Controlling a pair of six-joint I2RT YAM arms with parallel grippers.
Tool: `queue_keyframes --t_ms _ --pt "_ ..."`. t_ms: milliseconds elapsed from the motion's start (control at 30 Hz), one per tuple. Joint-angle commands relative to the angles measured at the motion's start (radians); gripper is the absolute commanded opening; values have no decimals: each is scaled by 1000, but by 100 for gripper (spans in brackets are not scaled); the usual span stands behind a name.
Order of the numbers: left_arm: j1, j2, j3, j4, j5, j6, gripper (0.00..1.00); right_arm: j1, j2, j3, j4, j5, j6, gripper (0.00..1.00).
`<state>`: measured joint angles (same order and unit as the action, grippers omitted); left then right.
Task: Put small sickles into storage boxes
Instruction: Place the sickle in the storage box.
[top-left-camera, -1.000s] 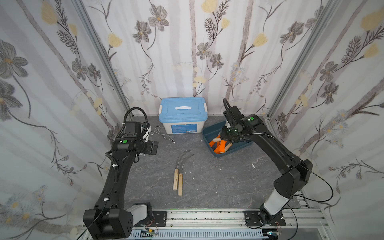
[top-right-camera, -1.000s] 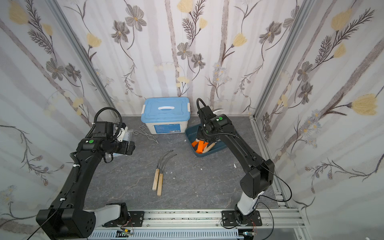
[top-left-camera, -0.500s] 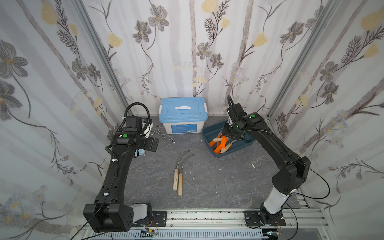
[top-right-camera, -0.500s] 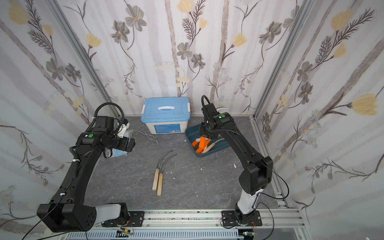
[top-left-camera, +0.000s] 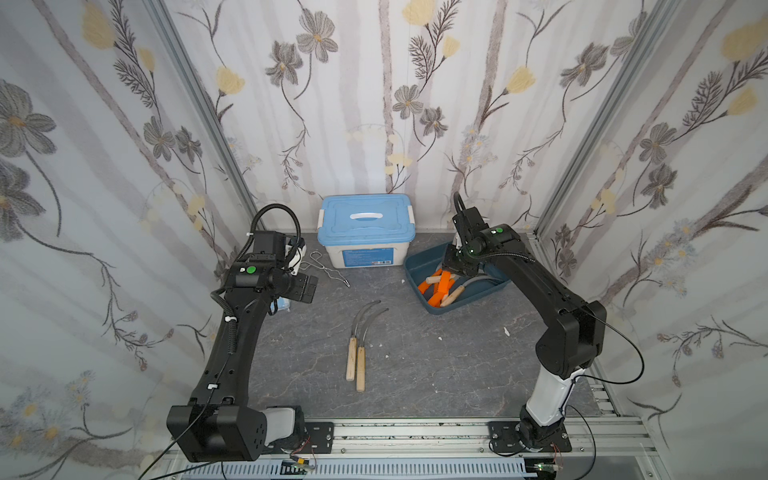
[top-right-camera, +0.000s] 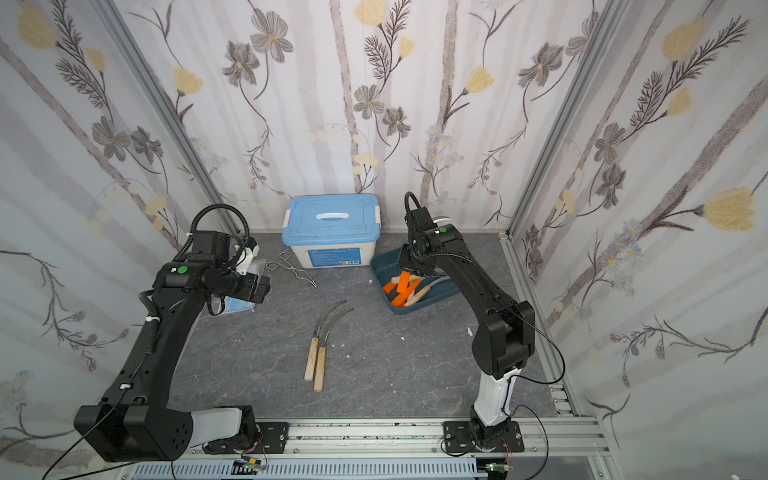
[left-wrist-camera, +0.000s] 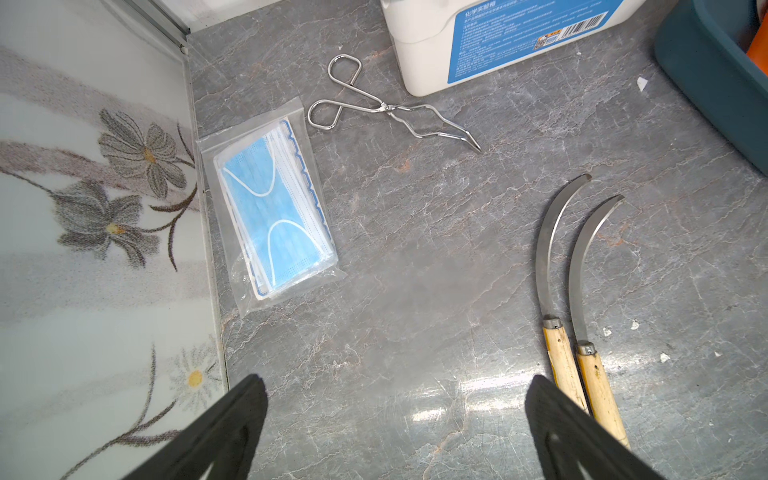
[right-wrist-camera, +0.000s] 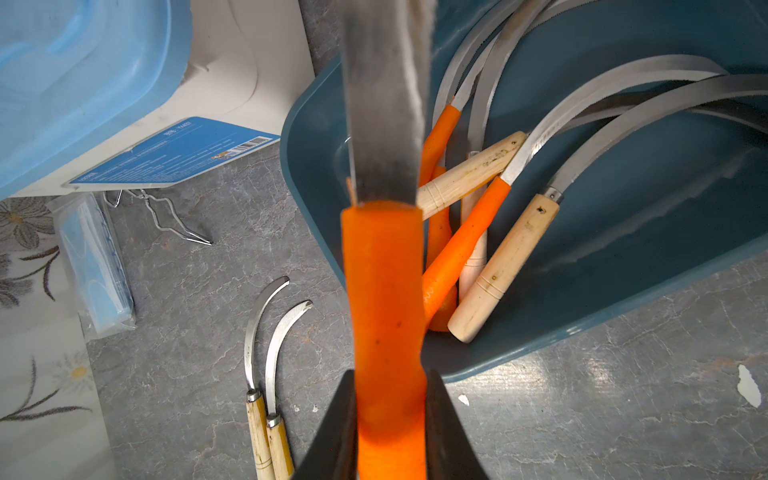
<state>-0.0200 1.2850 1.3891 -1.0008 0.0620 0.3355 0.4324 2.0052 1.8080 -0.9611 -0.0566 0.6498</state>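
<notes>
Sickle over tray: the right end effector (right-wrist-camera: 390, 384) is clamped tight on the handle of an orange-handled sickle (right-wrist-camera: 386, 286), blade pointing up past the wrist. Over the last second the right arm has shifted only slightly above the blue tray (top-left-camera: 469, 302). It hasn't let go yet; by my reading this is the carry-in, with the drop to come. The left arm has nudged toward the back wall and settled. The left end effector (left-wrist-camera: 395, 390) is spread as wide as it goes, with nothing between its jaws, above bare worktop (top-left-camera: 415, 365).

What that means for the job: several sickles already lie heaped in the tray, handles bunched toward its near corner. Only two wooden-handled sickles (top-left-camera: 356, 345) are still out on the worktop, side by side and well apart from the tray. So it looks close to finished.

Now the views. In both top views the right arm's own wrist covers the grip — you catch orange below it and that's all. The right wrist view settles it: jaws either side of the handle, plus toothed edges on the blades in the tray. The left wrist view gives what the left arm half hides from above — a bagged pack of blue face masks (left-wrist-camera: 274, 216) by the wall, wire tongs (left-wrist-camera: 390, 110) just beside it, and the white box (left-wrist-camera: 478, 37) behind.
</notes>
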Motion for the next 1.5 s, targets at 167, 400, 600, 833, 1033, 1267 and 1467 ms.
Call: queue_keyframes --t_ms 167,400,600,833,1033,1267,1467 --pt "-1 -4 -8 -22 52 13 100 -13 54 -2 55 -26 -31 7" --pt "-1 -14 -19 -24 46 26 100 -36 82 -44 70 -29 -62 6" --pt "-1 -51 -36 -12 69 37 100 -46 116 -46 103 -24 -59 6" --pt "-1 -49 -47 -18 63 24 100 -65 161 -45 125 -46 -49 6" --pt "-1 -59 -56 -19 58 33 100 -87 178 -64 130 -57 -49 6" --pt "-2 -65 -61 -15 50 27 100 -108 189 -104 155 -78 -33 7" --pt "-1 -71 -70 -16 53 34 100 -110 191 -125 159 -91 -33 7"
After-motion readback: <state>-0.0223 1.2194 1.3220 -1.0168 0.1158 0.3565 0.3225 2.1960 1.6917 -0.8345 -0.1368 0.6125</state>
